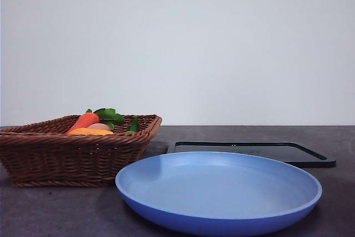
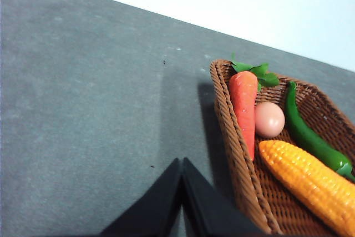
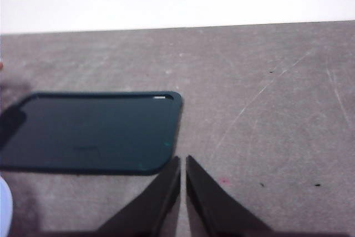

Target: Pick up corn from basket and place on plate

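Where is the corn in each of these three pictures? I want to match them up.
Front view: the corn is a yellow-orange sliver inside the basket, just below the carrot.
Left wrist view: the corn lies full length in the basket, beside the egg-like ball and green pepper.
Right wrist view: not in it.
Shared landmark: the carrot beside the corn.

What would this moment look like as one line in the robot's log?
corn: in basket | plate: bare | left claw: shut, beside basket | right claw: shut, near tray
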`<state>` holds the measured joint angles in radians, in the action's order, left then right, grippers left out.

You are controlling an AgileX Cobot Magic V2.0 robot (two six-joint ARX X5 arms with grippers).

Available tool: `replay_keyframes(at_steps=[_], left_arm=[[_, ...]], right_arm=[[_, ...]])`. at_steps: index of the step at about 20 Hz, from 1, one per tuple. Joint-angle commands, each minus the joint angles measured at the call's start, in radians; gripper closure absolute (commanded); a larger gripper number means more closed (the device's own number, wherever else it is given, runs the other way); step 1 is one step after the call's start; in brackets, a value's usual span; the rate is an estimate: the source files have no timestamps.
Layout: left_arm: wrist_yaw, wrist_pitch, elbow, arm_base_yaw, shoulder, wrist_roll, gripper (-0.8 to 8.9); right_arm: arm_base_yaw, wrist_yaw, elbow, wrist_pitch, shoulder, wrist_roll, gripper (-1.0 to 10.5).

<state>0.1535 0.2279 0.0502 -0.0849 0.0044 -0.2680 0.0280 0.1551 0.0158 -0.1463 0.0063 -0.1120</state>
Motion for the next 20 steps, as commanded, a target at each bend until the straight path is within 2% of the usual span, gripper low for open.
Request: replay_keyframes(at_steps=[1, 5, 7, 9, 15, 20], left_arm=[[0.014, 0.027, -0.012, -0.003, -0.002, -0.069, 8.09], [0.079, 0.027, -0.01, -0.003, -0.001, -0.138, 8.09], [0.114, 0.031, -0.003, -0.003, -0.001, -0.167, 8.09], [0.125, 0.05, 0.019, -0.003, 0.0, -0.197, 8.09], [0.14, 0.128, 0.134, -0.003, 0.015, -0.198, 8.09], [0.198, 0.199, 0.247, -0.003, 0.071, -0.192, 8.09]], right_arm=[[0.001, 0.004, -0.003, 0.03, -0.003, -0.094, 9.4], [0.0, 0.021, 0.013, 0.045, -0.002, -0.23, 9.4], [0.001, 0.02, 0.026, 0.044, -0.002, -0.258, 9.4], [0.001, 0.02, 0.05, 0.034, -0.002, -0.277, 9.4], [0.0, 0.021, 0.166, -0.059, 0.007, -0.293, 9.4], [0.0, 0.026, 0.317, -0.193, 0.069, -0.292, 9.4]])
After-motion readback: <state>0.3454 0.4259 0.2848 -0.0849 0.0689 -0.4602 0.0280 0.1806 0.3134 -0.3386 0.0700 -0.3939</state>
